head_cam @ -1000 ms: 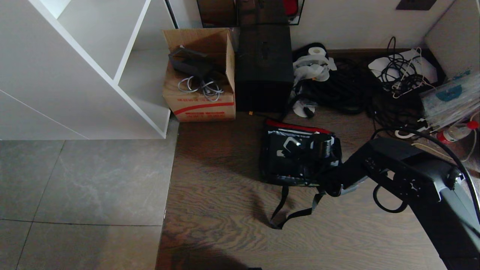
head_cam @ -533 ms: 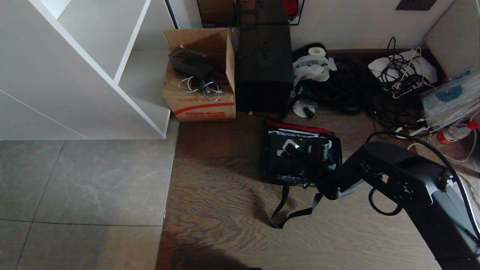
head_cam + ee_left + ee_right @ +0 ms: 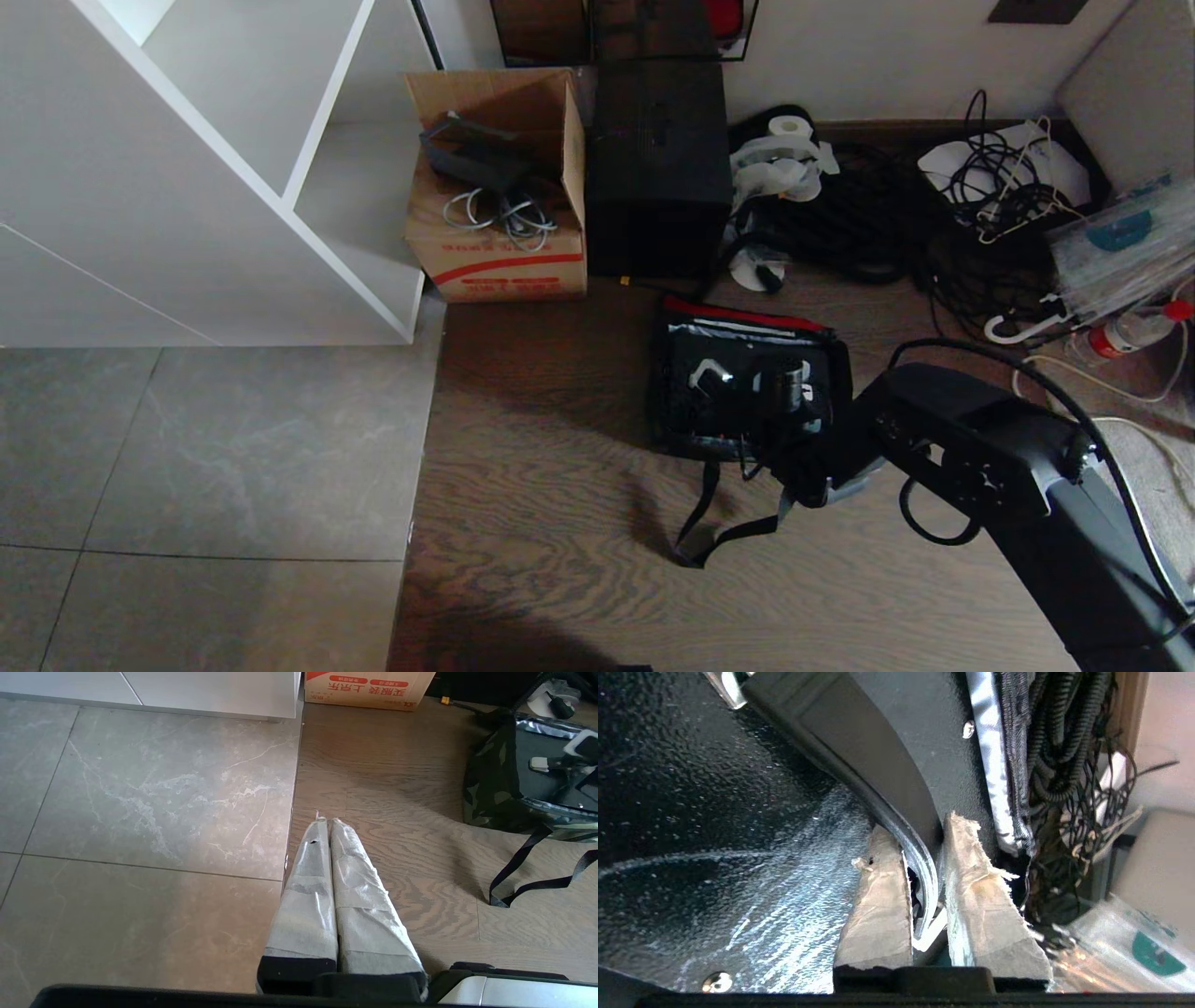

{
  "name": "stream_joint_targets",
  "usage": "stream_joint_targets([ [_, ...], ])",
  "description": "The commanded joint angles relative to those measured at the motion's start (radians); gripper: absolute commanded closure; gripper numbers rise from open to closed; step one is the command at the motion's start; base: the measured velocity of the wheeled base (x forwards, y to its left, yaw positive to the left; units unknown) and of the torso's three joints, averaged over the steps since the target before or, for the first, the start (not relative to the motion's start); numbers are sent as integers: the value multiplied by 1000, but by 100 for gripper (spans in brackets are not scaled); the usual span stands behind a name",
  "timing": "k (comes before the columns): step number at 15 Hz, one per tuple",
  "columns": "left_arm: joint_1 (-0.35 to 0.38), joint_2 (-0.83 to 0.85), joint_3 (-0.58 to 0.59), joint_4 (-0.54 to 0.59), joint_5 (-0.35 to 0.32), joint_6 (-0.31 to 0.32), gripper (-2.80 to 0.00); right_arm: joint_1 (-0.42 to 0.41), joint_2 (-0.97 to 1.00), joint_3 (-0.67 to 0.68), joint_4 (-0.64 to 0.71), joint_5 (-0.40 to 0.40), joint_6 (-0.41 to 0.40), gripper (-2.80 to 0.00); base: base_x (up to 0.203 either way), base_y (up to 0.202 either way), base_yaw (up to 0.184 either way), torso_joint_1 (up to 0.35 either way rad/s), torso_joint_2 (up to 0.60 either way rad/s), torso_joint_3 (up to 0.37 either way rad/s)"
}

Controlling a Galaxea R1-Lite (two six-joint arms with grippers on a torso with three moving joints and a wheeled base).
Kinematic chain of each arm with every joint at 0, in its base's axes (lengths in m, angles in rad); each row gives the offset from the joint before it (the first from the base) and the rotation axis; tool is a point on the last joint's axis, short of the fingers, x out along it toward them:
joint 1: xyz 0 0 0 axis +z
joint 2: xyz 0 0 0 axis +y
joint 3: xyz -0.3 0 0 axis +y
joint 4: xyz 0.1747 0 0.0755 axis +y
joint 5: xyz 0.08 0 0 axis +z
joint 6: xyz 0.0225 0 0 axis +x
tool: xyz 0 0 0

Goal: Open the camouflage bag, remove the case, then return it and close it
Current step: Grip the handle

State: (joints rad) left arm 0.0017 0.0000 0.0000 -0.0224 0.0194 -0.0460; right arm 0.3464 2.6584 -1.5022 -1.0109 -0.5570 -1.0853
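The camouflage bag [image 3: 659,411] lies open on the wood floor, its red lining along the far rim; the left wrist view shows its camouflage side wall [image 3: 486,788]. Inside lies the black case [image 3: 714,415], whose pebbled lid [image 3: 691,788] fills the right wrist view. My right gripper [image 3: 920,830] reaches down into the bag [image 3: 792,387] and is shut on the case's curved black handle [image 3: 859,746], near its silver end fitting. My left gripper [image 3: 327,822] hangs shut and empty over the floor, left of the bag.
A tall black box [image 3: 658,177] and a cardboard box [image 3: 499,215] stand behind the bag. Tangled cables [image 3: 859,219] and a plastic bottle [image 3: 1134,329] lie at the back right. The bag's black strap [image 3: 738,527] trails toward me. White shelving [image 3: 233,187] stands left.
My right arm has pushed a little further left and down into the bag, and its fingers have gone from wide open to shut on the case's handle. The bag has not moved.
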Motion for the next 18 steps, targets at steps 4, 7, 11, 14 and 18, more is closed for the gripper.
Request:
stream_joint_targets([
  [4, 0, 0, 11, -1, 0, -1, 0, 47, 6, -2, -5, -48, 3, 0, 0, 0, 0, 0, 0, 0],
  [7, 0, 0, 11, -1, 0, -1, 0, 105, -9, 22, 47, -174, 67, 0, 0, 0, 0, 0, 0, 0],
  [11, 0, 0, 11, -1, 0, -1, 0, 189, -6, 22, 146, -302, 207, 0, 0, 0, 0, 0, 0, 0],
  [14, 0, 0, 11, -1, 0, 0, 0, 188, 16, 15, 152, -297, 206, 0, 0, 0, 0, 0, 0, 0],
  [18, 0, 0, 11, -1, 0, -2, 0, 166, 28, -6, 158, -287, 171, -280, 0, 0, 0, 0, 0, 0],
])
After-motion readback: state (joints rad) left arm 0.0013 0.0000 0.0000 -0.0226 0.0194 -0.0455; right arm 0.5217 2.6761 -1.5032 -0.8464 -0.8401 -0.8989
